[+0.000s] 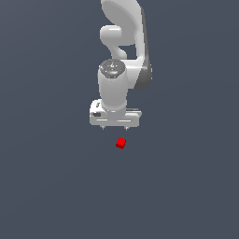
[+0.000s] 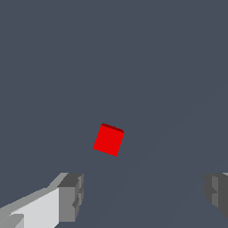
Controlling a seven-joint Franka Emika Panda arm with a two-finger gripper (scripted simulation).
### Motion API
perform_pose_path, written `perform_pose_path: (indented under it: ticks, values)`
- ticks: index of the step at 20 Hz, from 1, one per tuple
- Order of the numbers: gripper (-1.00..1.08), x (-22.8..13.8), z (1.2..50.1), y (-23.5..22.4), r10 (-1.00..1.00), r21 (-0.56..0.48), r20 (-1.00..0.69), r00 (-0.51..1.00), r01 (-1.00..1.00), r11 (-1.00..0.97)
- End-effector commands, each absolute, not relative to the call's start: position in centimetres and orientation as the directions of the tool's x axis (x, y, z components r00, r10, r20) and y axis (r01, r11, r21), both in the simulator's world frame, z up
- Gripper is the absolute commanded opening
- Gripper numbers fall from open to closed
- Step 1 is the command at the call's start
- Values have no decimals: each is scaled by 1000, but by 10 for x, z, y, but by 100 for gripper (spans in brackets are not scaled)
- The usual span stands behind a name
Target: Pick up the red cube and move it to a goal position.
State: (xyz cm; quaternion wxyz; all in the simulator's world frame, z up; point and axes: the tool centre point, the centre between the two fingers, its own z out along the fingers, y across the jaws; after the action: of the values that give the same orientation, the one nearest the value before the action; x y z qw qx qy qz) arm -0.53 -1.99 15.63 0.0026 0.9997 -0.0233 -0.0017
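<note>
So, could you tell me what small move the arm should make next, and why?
Probably shift the gripper forward until it is over the red cube, then descend. The fingers are spread wide and empty, and the cube lies ahead of them rather than between them.

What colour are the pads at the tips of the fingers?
Grey, on white fingers; clearest in the wrist view, where the open gripper frames the red cube.

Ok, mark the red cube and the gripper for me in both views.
red cube (image 1: 121, 143), exterior view, its top face.
red cube (image 2: 108, 140), wrist view, its large bright face.
gripper (image 1: 115, 127), exterior view, between the fingertips.
gripper (image 2: 143, 198), wrist view, gap between the open fingers.
</note>
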Motion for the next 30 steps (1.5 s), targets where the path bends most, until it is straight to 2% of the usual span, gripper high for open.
perform_pose_path:
  ticks: [1, 10, 23, 30]
  values:
    - [100, -5, 156, -20, -47, 5, -3, 999, -47, -999]
    - [100, -6, 135, -16, -99, 5, -3, 995, -99, -995]
    - [100, -4, 45, 3, -314, 3, 0, 950, -314, -950]
    - [100, -2, 20, 8, -371, 1, 0, 929, -371, -929]
